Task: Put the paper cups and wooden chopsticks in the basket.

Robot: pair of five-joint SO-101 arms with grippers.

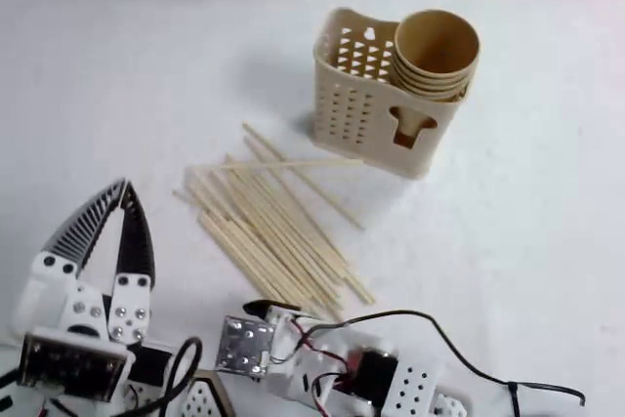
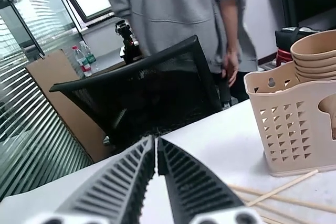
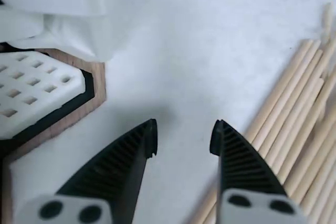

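Counter [image 1: 107, 75] bears loose wooden chopsticks [image 1: 269, 227], paper cups [image 1: 435, 46] in basket [image 1: 356, 114] — left end effector [image 2: 156, 144] closed, empty; right end effector [image 3: 181, 139] parted.

— Which colours are seen on the basket [image 1: 347, 104]?
— Cream is seen, patterned with small holes; the paper cups [image 1: 437, 43] are coloured tan, the chopsticks [image 1: 269, 227] pale wood, the desk [image 1: 117, 75] white.

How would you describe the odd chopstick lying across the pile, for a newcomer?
Find the cream basket on the white table, paper cups stacked inside it. The pile of wooden chopsticks lies on the table just off its base. The odd chopstick lies at the pile's basket end, running sideways across the others, which all slant diagonally.
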